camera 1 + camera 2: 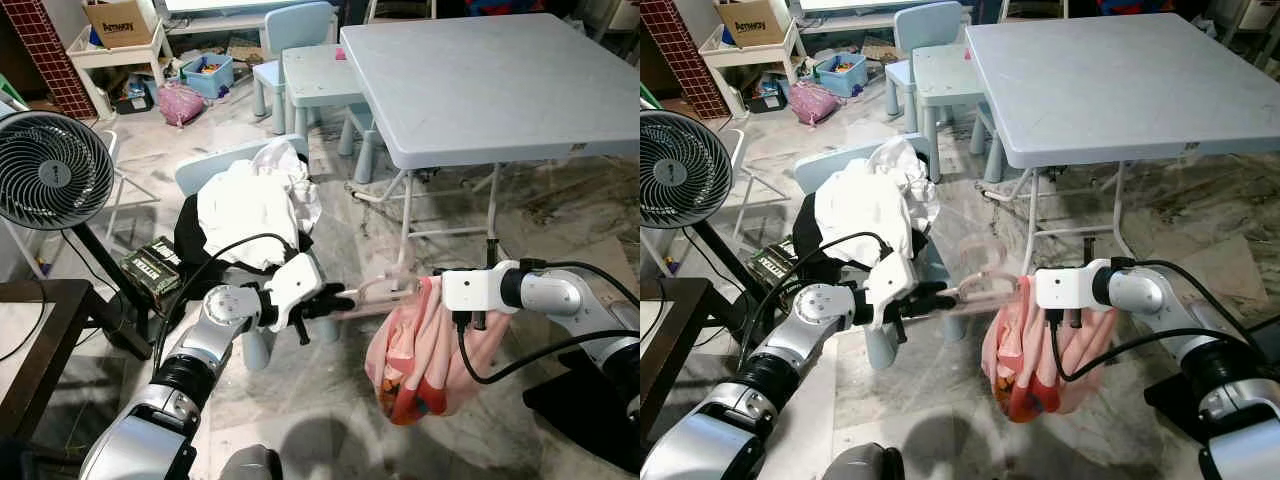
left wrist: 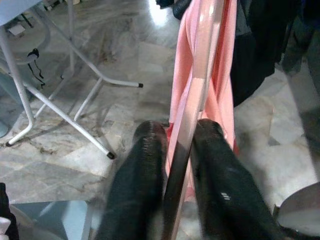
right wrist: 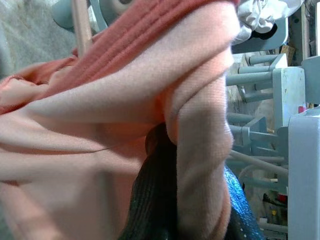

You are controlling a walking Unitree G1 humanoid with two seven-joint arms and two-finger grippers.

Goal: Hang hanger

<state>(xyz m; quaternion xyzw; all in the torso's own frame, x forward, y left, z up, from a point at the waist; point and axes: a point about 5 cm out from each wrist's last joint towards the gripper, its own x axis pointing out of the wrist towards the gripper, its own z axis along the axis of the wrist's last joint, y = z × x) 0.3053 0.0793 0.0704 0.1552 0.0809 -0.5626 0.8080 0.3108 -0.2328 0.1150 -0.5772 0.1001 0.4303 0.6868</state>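
Observation:
A translucent pink hanger [image 1: 378, 291] is held level between my two arms, above the marble floor. My left gripper [image 1: 352, 298] is shut on the hanger's bar, which runs between the two black fingers [image 2: 145, 170] in the left wrist view. A pink garment [image 1: 420, 350] with a red and orange print hangs bunched from the hanger's far end. My right gripper [image 1: 428, 290] is shut on a thick fold of that pink garment [image 3: 200, 125], with cloth covering most of its fingers.
A grey folding table [image 1: 480, 70] stands just behind the hanger, its white legs [image 1: 405, 225] close by. A pale blue child's chair [image 1: 215, 170] piled with white and black clothes [image 1: 255, 205] sits to the left. A black fan [image 1: 50, 170] and a dark side table [image 1: 30, 340] stand at far left.

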